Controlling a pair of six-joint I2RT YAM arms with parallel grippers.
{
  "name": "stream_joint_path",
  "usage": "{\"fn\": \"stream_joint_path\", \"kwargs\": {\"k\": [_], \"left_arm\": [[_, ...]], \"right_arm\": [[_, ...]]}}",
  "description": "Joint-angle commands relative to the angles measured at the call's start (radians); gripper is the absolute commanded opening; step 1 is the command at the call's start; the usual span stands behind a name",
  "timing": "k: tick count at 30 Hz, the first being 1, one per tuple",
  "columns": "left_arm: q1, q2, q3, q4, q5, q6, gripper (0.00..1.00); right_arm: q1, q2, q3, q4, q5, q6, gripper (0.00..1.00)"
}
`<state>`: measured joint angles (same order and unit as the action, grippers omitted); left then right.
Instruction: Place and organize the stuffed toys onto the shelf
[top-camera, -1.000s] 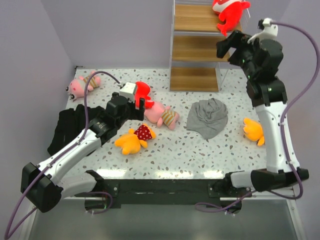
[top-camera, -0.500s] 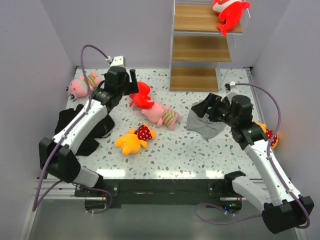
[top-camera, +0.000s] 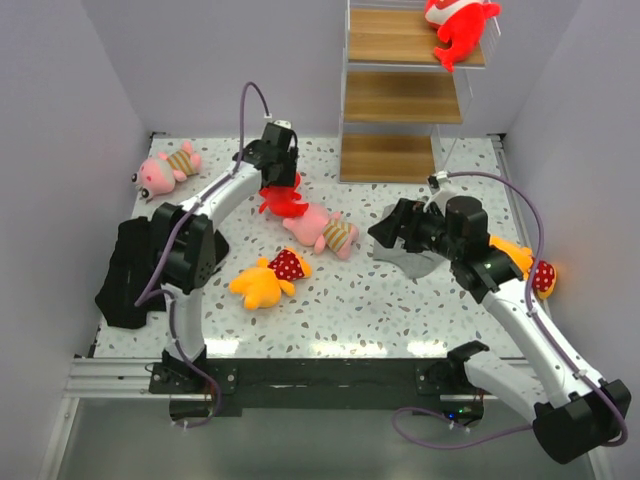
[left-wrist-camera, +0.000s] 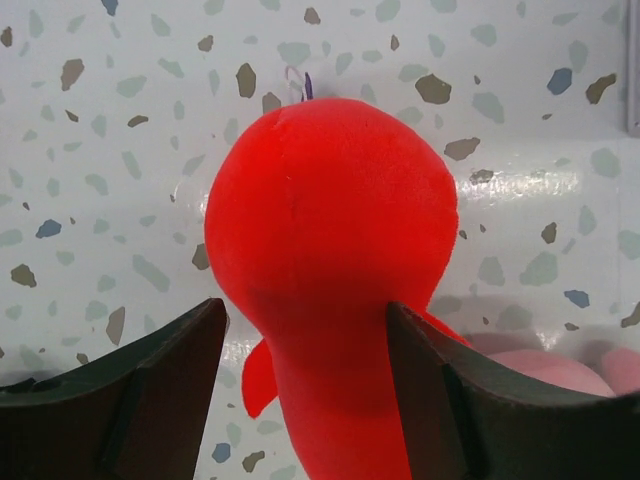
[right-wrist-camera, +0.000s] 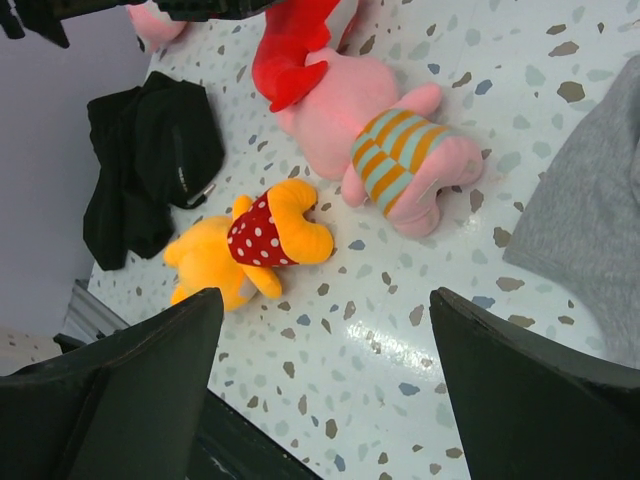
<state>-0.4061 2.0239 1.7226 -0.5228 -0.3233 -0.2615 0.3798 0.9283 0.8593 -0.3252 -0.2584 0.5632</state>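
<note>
Red plush toy (left-wrist-camera: 330, 230) lies on the table (left-wrist-camera: 100, 150) just beside the pink toy (left-wrist-camera: 540, 370), its body running lengthwise between your left gripper's (left-wrist-camera: 305, 312) spread fingers. The shelf (top-camera: 390, 98) stands well apart, back right.

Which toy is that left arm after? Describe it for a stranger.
Find the shelf at the back. Left of its lowest board, a red plush toy lies between the jaws of the left gripper. Unlike its pink striped neighbour, it is red.
</note>
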Motion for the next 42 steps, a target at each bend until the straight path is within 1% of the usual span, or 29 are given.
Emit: {"fn": "stream_joint_path", "kwargs": {"k": [1, 2, 4, 5, 6, 8, 9, 14, 17, 18, 19, 20, 21, 22, 23, 25, 27, 28, 29, 30, 31, 32, 33, 34, 35, 37, 38, 40, 42], "left_arm": [[0.001, 0.07, 0.075, -0.028, 0.016, 0.053, 0.69], [0.0, 0.082, 0.078, -0.029, 0.015, 0.053, 0.66], [0.001, 0.111, 0.087, -0.046, 0.001, 0.053, 0.5], [0.001, 0.117, 0.101, -0.051, -0.002, 0.054, 0.41], [0.001, 0.119, 0.106, -0.062, -0.009, 0.054, 0.23], [0.004, 0.096, 0.104, -0.062, -0.007, 0.048, 0.11], [0.006, 0.081, 0.1, -0.054, 0.007, 0.047, 0.0], [0.027, -0.06, 0.042, -0.016, 0.102, 0.004, 0.0], [0.044, -0.152, -0.015, 0.03, 0.197, -0.025, 0.0], [0.049, -0.203, -0.036, 0.047, 0.267, -0.031, 0.0], [0.056, -0.227, -0.081, 0.067, 0.306, -0.047, 0.0], [0.059, -0.253, -0.107, 0.111, 0.387, -0.053, 0.0], [0.062, -0.305, -0.132, 0.133, 0.426, -0.062, 0.0], [0.069, -0.33, -0.183, 0.157, 0.464, -0.08, 0.0], [0.072, -0.356, -0.208, 0.209, 0.548, -0.091, 0.0], [0.084, -0.425, -0.28, 0.26, 0.63, -0.145, 0.0], [0.105, -0.5, -0.345, 0.39, 0.797, -0.209, 0.0], [0.116, -0.528, -0.439, 0.465, 0.86, -0.319, 0.0], [0.125, -0.556, -0.496, 0.668, 0.966, -0.39, 0.0], [0.142, -0.601, -0.552, 0.776, 1.009, -0.469, 0.0], [0.15, -0.62, -0.651, 0.884, 1.038, -0.63, 0.0], [0.151, -0.632, -0.693, 1.072, 1.064, -0.701, 0.0], [0.158, -0.649, -0.727, 1.146, 1.069, -0.761, 0.0], [0.158, -0.653, -0.773, 1.212, 1.073, -0.862, 0.0], [0.158, -0.653, -0.791, 1.33, 1.076, -0.904, 0.0], [0.156, -0.646, -0.839, 1.438, 1.073, -1.017, 0.0], [0.156, -0.645, -0.853, 1.539, 1.063, -1.047, 0.0], [0.158, -0.64, -0.892, 1.628, 1.047, -1.116, 0.0], [0.156, -0.642, -0.925, 1.734, 1.018, -1.147, 0.0]], "right_arm": [[0.007, 0.015, 0.0, 0.023, -0.024, -0.046, 0.88], [0.007, 0.02, 0.0, 0.023, -0.022, -0.048, 0.88], [0.007, 0.02, 0.0, 0.021, -0.028, -0.049, 0.88], [0.008, 0.017, 0.0, 0.023, -0.03, -0.046, 0.88], [0.007, 0.012, -0.002, 0.025, -0.033, -0.043, 0.88], [0.01, 0.006, -0.005, 0.031, -0.03, -0.039, 0.88], [0.01, -0.002, -0.006, 0.031, -0.025, -0.036, 0.88], [0.01, -0.008, -0.005, 0.061, -0.031, 0.001, 0.88], [0.011, -0.005, -0.022, 0.115, -0.068, 0.038, 0.88], [0.013, -0.003, -0.038, 0.142, -0.088, 0.046, 0.88], [0.013, 0.0, -0.052, 0.22, -0.152, 0.067, 0.88], [0.014, 0.003, -0.069, 0.271, -0.185, 0.082, 0.88], [0.016, 0.006, -0.104, 0.319, -0.208, 0.102, 0.88], [0.018, 0.012, -0.123, 0.419, -0.24, 0.147, 0.88], [0.021, 0.015, -0.14, 0.463, -0.245, 0.167, 0.88], [0.031, 0.029, -0.172, 0.556, -0.245, 0.213, 0.88], [0.045, 0.044, -0.186, 0.612, -0.24, 0.239, 0.88], [0.05, 0.053, -0.187, 0.662, -0.237, 0.274, 0.88], [0.057, 0.078, -0.187, 0.69, -0.228, 0.293, 0.87], [0.077, 0.09, -0.184, 0.722, -0.226, 0.311, 0.87], [0.091, 0.104, -0.18, 0.776, -0.223, 0.34, 0.86], [0.105, 0.128, -0.174, 0.794, -0.217, 0.349, 0.86], [0.138, 0.142, -0.155, 0.81, -0.2, 0.356, 0.86], [0.155, 0.155, -0.145, 0.822, -0.191, 0.36, 0.86], [0.172, 0.167, -0.132, 0.824, -0.18, 0.362, 0.86], [0.208, 0.199, -0.112, 0.847, -0.142, 0.389, 0.85], [0.217, 0.208, -0.112, 0.867, -0.124, 0.406, 0.85], [0.241, 0.234, -0.124, 0.935, -0.058, 0.478, 0.83], [0.267, 0.266, -0.135, 0.989, -0.018, 0.52, 0.81]]}}
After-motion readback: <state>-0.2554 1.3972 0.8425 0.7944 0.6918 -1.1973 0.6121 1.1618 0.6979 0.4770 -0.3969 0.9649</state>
